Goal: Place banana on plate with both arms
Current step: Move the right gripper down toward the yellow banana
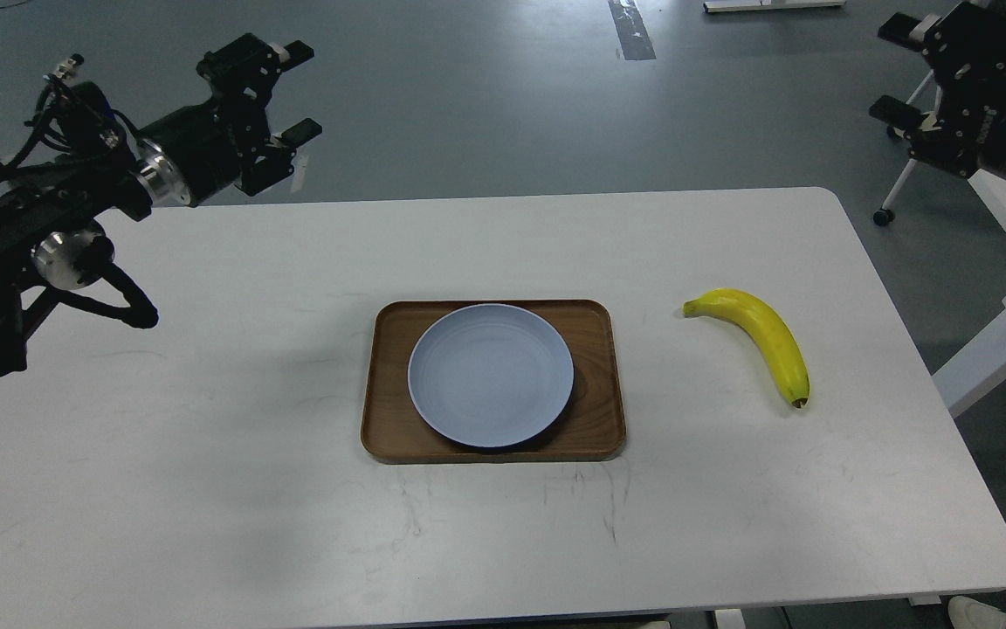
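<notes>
Yellow banana on table, plate bare, no legible writing

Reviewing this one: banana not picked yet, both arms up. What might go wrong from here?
1. The banana is curved and lies loose on the table, so it may roll or slip from a claw.
2. The plate sits loose on the tray; a hard placement may shift it.

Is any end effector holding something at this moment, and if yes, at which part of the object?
Nothing is held. The left end effector and right end effector are both open and empty, raised off the table. The banana lies alone on the table, right of the plate.
</notes>
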